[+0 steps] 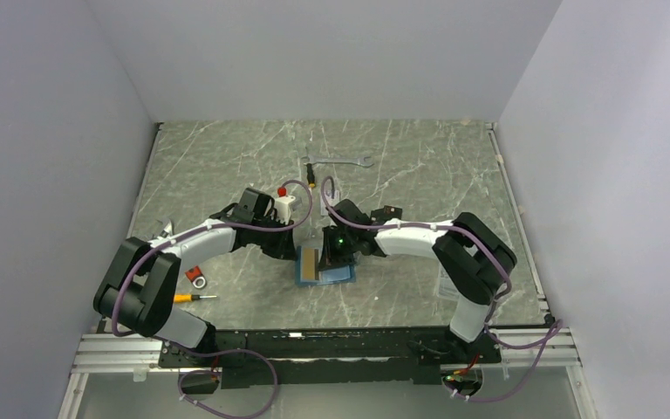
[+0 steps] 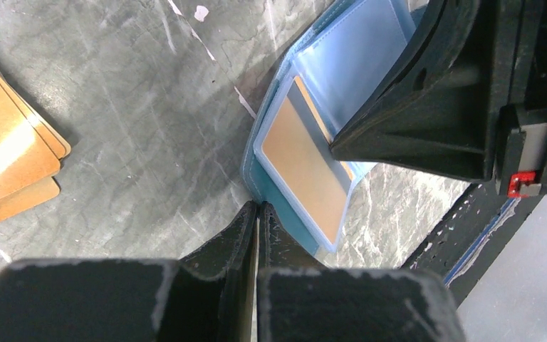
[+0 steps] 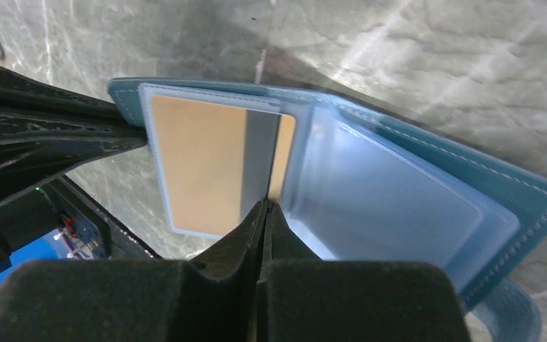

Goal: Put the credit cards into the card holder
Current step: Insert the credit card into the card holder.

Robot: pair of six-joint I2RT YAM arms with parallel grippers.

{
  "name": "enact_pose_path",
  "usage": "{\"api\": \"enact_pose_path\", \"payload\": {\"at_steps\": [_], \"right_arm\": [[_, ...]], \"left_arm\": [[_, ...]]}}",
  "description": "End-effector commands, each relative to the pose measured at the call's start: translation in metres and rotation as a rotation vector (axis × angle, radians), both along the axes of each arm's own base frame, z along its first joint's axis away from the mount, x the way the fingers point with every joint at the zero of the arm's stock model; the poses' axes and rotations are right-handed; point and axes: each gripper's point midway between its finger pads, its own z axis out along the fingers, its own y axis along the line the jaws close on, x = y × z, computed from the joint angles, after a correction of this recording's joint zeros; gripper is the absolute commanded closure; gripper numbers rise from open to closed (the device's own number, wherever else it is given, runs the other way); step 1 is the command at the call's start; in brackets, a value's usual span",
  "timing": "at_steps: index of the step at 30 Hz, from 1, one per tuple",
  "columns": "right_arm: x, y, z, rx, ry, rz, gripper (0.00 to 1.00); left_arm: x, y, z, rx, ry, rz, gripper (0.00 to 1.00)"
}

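a: top view first. where's the wallet?

b: the card holder (image 1: 338,276) lies open on the table (image 1: 419,183), near the middle, just ahead of the arm bases. an orange card (image 1: 310,262) shows in the half toward the left arm. the left gripper (image 1: 295,248) and right gripper (image 1: 325,255) crowd over it, so their jaws can't be read from here. no loose cards are in sight from above.

a: left wrist?

b: the left fingers (image 2: 221,242) are clenched to a thin slit right at the holder's teal corner. it looks like a pinch on the cover, pinning it down. the loose cards (image 2: 3,149) lie well apart, fanned and cut off by the frame, so i can't count them.

a: right wrist?

b: the right fingers (image 3: 235,249) are pressed fully together with nothing visible between them, tip at the card's inner end by the fold. the card sits under frosted film. i can't tell if it's fully home, because the fingers hide that end. the other pocket (image 3: 399,221) looks empty.

a: how will it all handle?

b: i'd judge the cards light, stiff and slick. pinch a short end across the flat faces and leave the leading end free. the holder seems soft and light, likely to slide or flop shut, so grip its outer cover edge, not the film.
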Motion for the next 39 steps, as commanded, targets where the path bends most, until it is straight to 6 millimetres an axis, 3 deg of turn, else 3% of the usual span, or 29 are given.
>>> {"api": "enact_pose_path", "payload": {"at_steps": [1, 7, 10, 14, 21, 24, 32, 39], "right_arm": [[0.013, 0.028, 0.021, 0.065, -0.060, 0.019, 1.00], [0.010, 0.029, 0.030, 0.091, -0.076, 0.029, 1.00], [0.015, 0.017, 0.032, 0.088, -0.072, 0.001, 0.98], [0.024, -0.009, 0.032, 0.066, -0.072, -0.055, 0.88], [0.029, -0.036, 0.028, 0.038, -0.068, -0.110, 0.89], [0.032, -0.034, 0.028, 0.042, -0.065, -0.115, 0.90], [0.028, -0.003, 0.023, 0.039, -0.051, -0.070, 0.93], [0.024, -0.008, 0.003, -0.029, -0.013, -0.086, 0.97]], "left_arm": [[0.004, -0.003, 0.011, -0.032, -0.040, -0.004, 0.93], [0.005, -0.003, 0.011, -0.029, -0.047, -0.005, 0.93], [0.006, -0.002, 0.013, -0.025, -0.052, -0.002, 0.93], [0.007, -0.001, 0.014, -0.020, -0.063, 0.000, 0.92], [0.007, -0.001, 0.016, -0.025, -0.072, 0.000, 0.92], [0.007, -0.001, 0.016, -0.025, -0.072, 0.003, 0.92], [0.006, -0.001, 0.013, -0.024, -0.067, 0.002, 0.92], [0.006, -0.001, 0.015, -0.027, -0.069, 0.002, 0.92]]}}
